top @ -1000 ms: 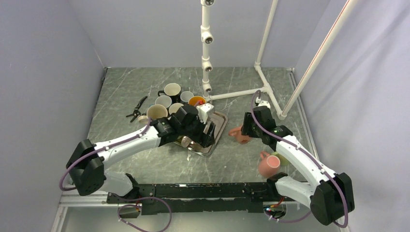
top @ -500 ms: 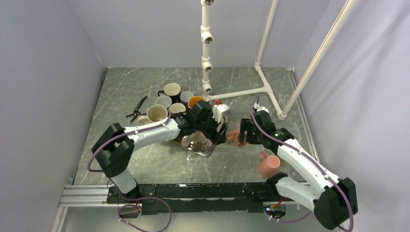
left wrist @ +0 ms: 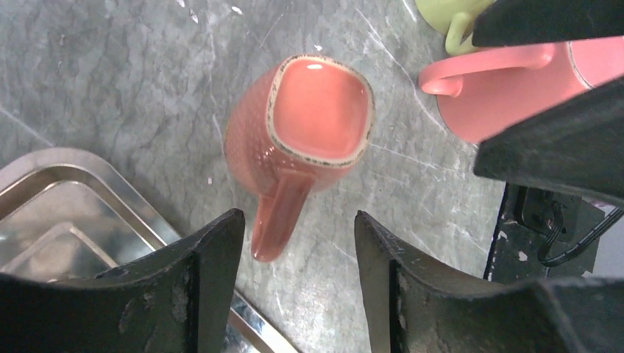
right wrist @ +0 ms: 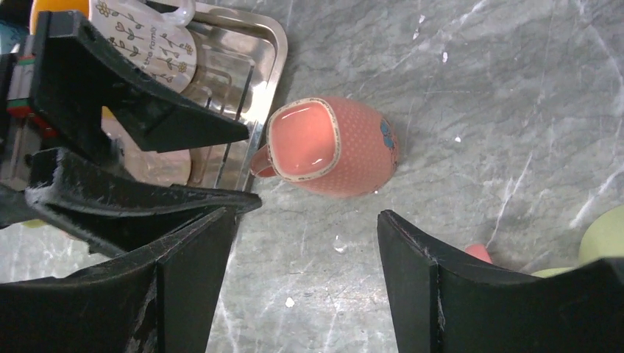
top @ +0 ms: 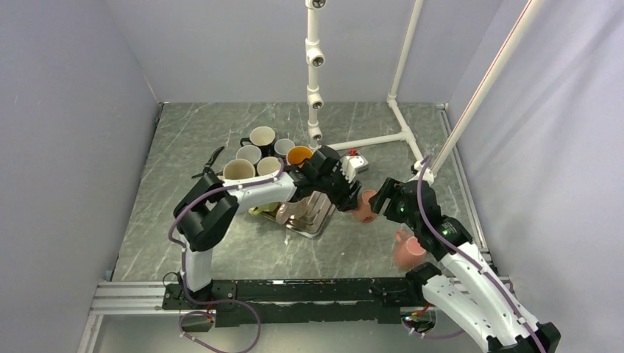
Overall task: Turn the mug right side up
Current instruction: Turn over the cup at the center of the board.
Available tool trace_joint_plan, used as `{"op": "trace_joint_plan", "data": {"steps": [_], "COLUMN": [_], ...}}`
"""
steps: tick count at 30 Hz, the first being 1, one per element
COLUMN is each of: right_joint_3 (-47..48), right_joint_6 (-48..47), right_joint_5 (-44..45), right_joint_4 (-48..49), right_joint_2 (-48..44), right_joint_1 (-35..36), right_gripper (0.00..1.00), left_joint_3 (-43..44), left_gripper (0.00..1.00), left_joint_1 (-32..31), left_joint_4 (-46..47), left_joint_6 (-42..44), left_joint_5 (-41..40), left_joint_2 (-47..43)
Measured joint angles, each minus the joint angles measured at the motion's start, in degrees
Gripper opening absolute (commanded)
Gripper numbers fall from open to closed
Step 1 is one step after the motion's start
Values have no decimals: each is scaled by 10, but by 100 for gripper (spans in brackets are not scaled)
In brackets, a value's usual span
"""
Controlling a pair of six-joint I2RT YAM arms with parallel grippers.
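1. Pink mug (top: 407, 250), green mug (left wrist: 449, 18): nearest the arm bases, beside the right arm, touching or nearly so. Not part of the job; worth avoiding on any pull-back.
2. Right gripper (right wrist: 305, 215): spread wide and empty, poised over the table (right wrist: 478, 88) just on the near-right side of the target.
3. Coral mug (left wrist: 320, 110): on bare table between the tray and the pink mug, apart from both. Shows its squarish speckled rim and glossy inside to both wrist cameras, so judged to be standing mouth-up already, or very nearly. Handle (left wrist: 279, 213) points toward the tray.
4. Left gripper (left wrist: 298, 217): partly open, closing, and carrying nothing, above the handle side of the coral mug.
5. Step in hand, as judged: grasp the mug with the left gripper. Bring the left fingers around the protruding handle gently, since a nudge there could tip or spin the mug; back the right arm off without sweeping into the pink mug.
6. Tray (right wrist: 272, 44): metal, just beyond the handle, holding a floral mug (right wrist: 147, 44).
7. Cluster of upright mugs (top: 257, 151), farther back.
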Motion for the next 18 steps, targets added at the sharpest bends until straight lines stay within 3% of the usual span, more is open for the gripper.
{"op": "trace_joint_plan", "data": {"steps": [7,18], "right_joint_3": [-5,-34], "right_joint_6": [32,82], "right_joint_5": [16,12], "right_joint_4": [-3,0], "right_joint_2": [-41,-82], "right_joint_1": [0,0], "right_gripper": [74,73], "left_joint_3": [26,37], "left_gripper": [45,41], "left_joint_1": [0,-1], "left_joint_4": [-2,-11], "left_joint_6": [3,4], "left_joint_5": [19,30], "left_joint_2": [42,56]}}
